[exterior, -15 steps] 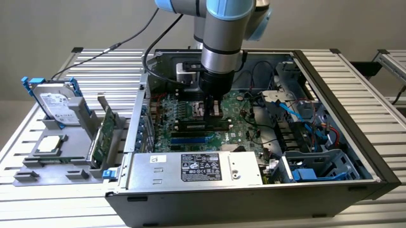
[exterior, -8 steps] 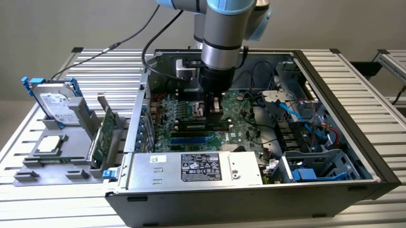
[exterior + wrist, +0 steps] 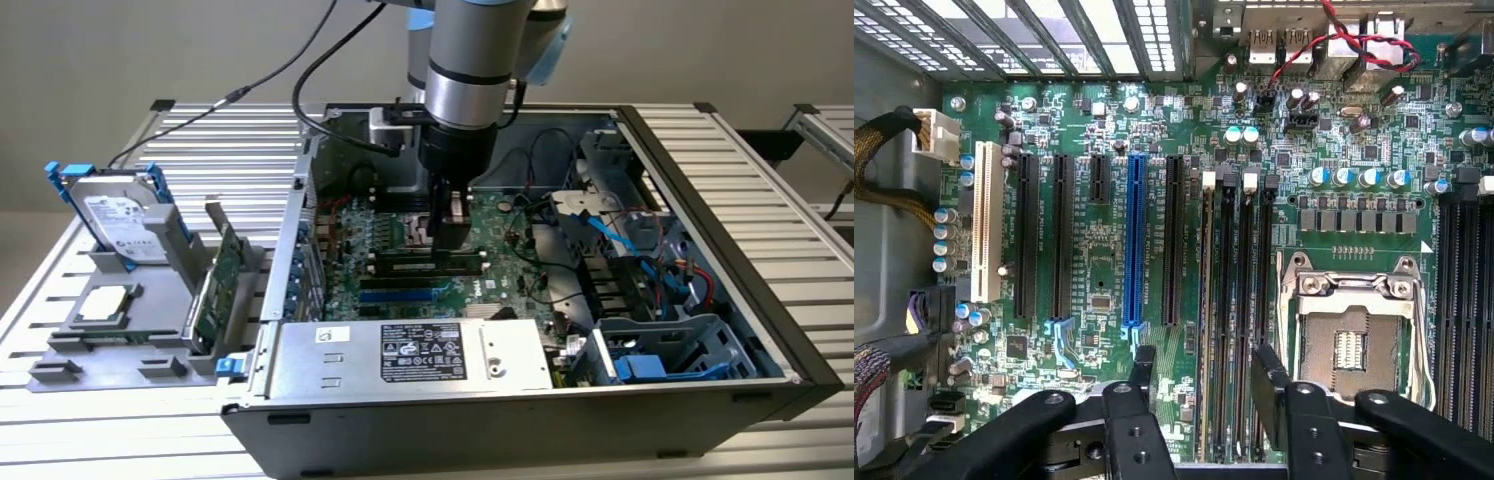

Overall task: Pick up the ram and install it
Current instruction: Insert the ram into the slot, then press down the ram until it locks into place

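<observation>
Black fingers (image 3: 1144,372) of my gripper (image 3: 1206,365) fill the foreground of the wrist view, and they stand wide apart with nothing clamped between them. My jaws are spread most of the way, and each pad has bare air on its inner face. Between them run the long black memory slots (image 3: 1236,300) of the motherboard (image 3: 1094,260). I straddle these slots from just above without touching them. A thin pale edge lies along one slot, and that may be the ram (image 3: 1206,300) seated on edge, though I cannot tell it surely from the slot itself. Beside the slots is the open processor socket (image 3: 1351,345) in its metal frame, and on their other side a blue expansion slot (image 3: 1137,240) lies among black ones. In the exterior view my gripper (image 3: 451,245) hangs straight down inside the open computer case (image 3: 747,200), over the middle of the board and behind the grey power supply (image 3: 414,355). Well apart, at the exterior view's left, a tray (image 3: 80,350) carries a silver hard drive (image 3: 118,215) with blue rails and a green card (image 3: 220,280) standing on edge.
</observation>
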{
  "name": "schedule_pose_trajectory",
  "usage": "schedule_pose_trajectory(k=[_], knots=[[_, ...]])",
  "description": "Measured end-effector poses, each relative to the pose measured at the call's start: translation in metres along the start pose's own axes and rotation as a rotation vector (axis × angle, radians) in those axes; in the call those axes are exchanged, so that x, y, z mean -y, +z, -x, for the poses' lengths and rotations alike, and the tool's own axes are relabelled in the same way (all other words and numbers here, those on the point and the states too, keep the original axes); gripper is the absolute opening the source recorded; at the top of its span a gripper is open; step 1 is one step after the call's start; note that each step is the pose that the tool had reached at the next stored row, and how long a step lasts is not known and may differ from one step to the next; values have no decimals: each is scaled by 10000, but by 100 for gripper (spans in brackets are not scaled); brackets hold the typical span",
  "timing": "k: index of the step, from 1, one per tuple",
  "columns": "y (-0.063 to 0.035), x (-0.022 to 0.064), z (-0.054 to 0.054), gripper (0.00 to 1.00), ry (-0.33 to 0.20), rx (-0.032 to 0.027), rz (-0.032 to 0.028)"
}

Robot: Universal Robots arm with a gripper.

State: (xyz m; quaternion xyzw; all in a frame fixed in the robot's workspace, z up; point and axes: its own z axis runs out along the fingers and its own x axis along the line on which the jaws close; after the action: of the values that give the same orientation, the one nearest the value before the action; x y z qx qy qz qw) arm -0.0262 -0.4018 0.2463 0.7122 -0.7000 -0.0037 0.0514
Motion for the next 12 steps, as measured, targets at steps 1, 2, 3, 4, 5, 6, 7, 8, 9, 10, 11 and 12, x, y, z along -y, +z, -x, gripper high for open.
schedule_pose_trajectory(k=[1, 2, 3, 4, 5, 6, 7, 8, 9, 10, 11, 12], knots=[[0, 0, 0, 43, 0, 0, 0], [0, 0, 0, 36, 0, 0, 0], [0, 0, 0, 36, 0, -1, 1], [-1, 0, 0, 31, 0, -1, 1], [-1, 0, 0, 31, 0, -2, 1], [-1, 0, 0, 25, 0, -1, 1], [-1, 0, 0, 19, 0, -2, 1], [-1, 0, 0, 19, 0, -2, 1], [-1, 0, 0, 11, 0, -1, 1], [-1, 0, 0, 11, 0, -1, 1], [-1, 0, 0, 11, 0, -1, 1], [-1, 0, 0, 11, 0, -1, 1]])
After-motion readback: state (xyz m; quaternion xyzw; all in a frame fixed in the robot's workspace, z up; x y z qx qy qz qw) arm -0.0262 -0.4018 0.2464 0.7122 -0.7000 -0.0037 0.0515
